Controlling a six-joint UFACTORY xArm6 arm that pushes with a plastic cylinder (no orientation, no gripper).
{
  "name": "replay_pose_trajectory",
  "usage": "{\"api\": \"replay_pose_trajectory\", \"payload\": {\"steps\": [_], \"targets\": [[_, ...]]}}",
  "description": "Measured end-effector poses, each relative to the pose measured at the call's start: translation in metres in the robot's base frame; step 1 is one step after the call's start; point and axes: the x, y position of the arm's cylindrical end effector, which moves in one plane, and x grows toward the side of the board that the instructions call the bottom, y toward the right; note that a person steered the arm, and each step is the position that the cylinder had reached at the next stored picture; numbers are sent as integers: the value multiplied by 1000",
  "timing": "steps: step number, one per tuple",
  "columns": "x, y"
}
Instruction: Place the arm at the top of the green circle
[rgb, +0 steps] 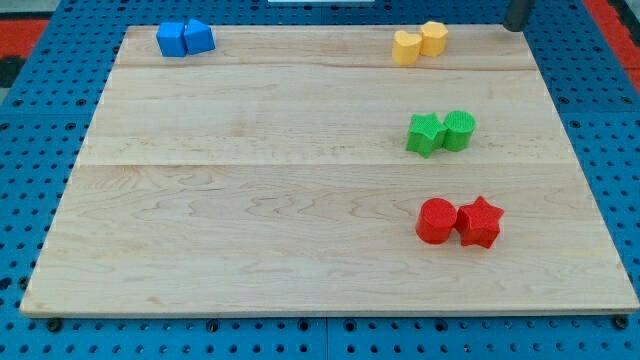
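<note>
The green circle (459, 130) lies on the right side of the wooden board (250, 220), touching a green star (426, 134) on its left. My rod enters at the view's top right corner; its tip (514, 28) sits at the board's top edge. The tip is well above and to the right of the green circle, not touching any block.
Two blue blocks (184, 38) sit together at the top left. Two yellow blocks (420, 44) sit together at the top, left of the tip. A red circle (436, 220) touches a red star (480, 222) at the lower right. A blue pegboard surrounds the board.
</note>
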Motion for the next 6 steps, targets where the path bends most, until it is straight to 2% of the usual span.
{"api": "replay_pose_trajectory", "payload": {"steps": [1, 2, 3, 4, 5, 6], "targets": [[50, -35], [74, -80], [118, -115], [142, -119], [127, -117], [124, -39]]}}
